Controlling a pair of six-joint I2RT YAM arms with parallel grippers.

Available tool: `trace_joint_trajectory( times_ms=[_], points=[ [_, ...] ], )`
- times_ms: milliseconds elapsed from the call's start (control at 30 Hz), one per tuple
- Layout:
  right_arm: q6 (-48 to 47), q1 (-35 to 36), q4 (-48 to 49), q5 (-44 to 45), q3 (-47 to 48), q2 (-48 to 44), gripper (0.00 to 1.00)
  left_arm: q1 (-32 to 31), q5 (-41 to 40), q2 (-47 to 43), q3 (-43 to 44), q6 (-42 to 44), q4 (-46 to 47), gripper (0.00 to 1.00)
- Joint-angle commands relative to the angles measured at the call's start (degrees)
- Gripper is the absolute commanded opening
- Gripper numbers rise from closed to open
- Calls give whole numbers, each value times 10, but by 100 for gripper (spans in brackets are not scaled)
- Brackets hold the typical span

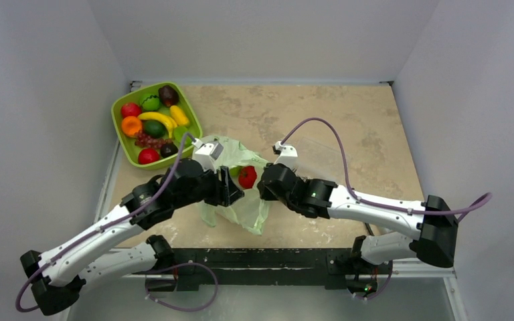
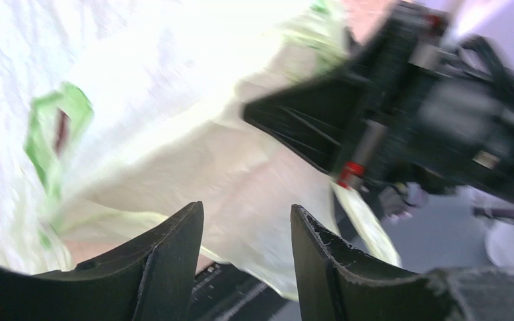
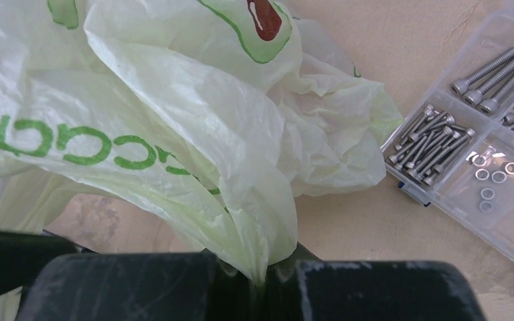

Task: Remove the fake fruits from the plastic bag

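- table point(image 1: 348, 120): beige mottled top between pale walls. the near edge meets a black rail between the arm bases.
- left arm point(image 1: 107, 231), right arm point(image 1: 375, 207): white and black, reaching in from either side to meet at mid-table, each trailing a purple cable.
- plastic bag point(image 1: 241, 212): pale green, crinkled and translucent. it sits at the table's centre between the two grippers and droops toward the near edge. green lettering and an avocado print show in the right wrist view, the lettering cut off at the left. in the left wrist view the bag is blown out to near white and blurred.
- green tray point(image 1: 118, 130): at the far left of the table, just beside the bag. it holds a banana point(image 1: 157, 119), an orange round fruit point(image 1: 131, 125) and other toy fruit, partly overlapping.
- clear box of screws point(image 3: 475, 154): lies on the table near the bag, cut off by the right edge of the right wrist view. it is barely visible from above.
- left gripper point(image 2: 247, 257): fingers apart, bag film filling the gap beyond them. contact with the film cannot be made out.
- right gripper point(image 3: 261, 284): fingers pressed together on a pinched fold of the bag. the tips are hidden by the film.
- red fake fruit point(image 1: 246, 176): glossy, sitting in the bag's open mouth between the grippers.
- green fake fruit point(image 1: 234, 172): only a sliver shows, touching the red one. the rest is hidden by the left gripper and the bag.
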Motion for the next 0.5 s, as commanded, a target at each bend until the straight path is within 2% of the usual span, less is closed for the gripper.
trace_joint_trajectory(
  times_ms=[0,133,267,467],
  points=[
    [34,6,-2,-2,-10,-29,0,-12,-152,27,-27,-5,39,49],
    [34,8,-12,-13,-24,-46,0,-11,-166,47,-67,-20,94,50],
    [25,9,-3,-31,-32,-59,0,-11,-176,112,-64,-33,117,49],
    [13,11,0,-50,-29,-64,0,-11,-194,150,-80,-74,186,50]
  ],
)
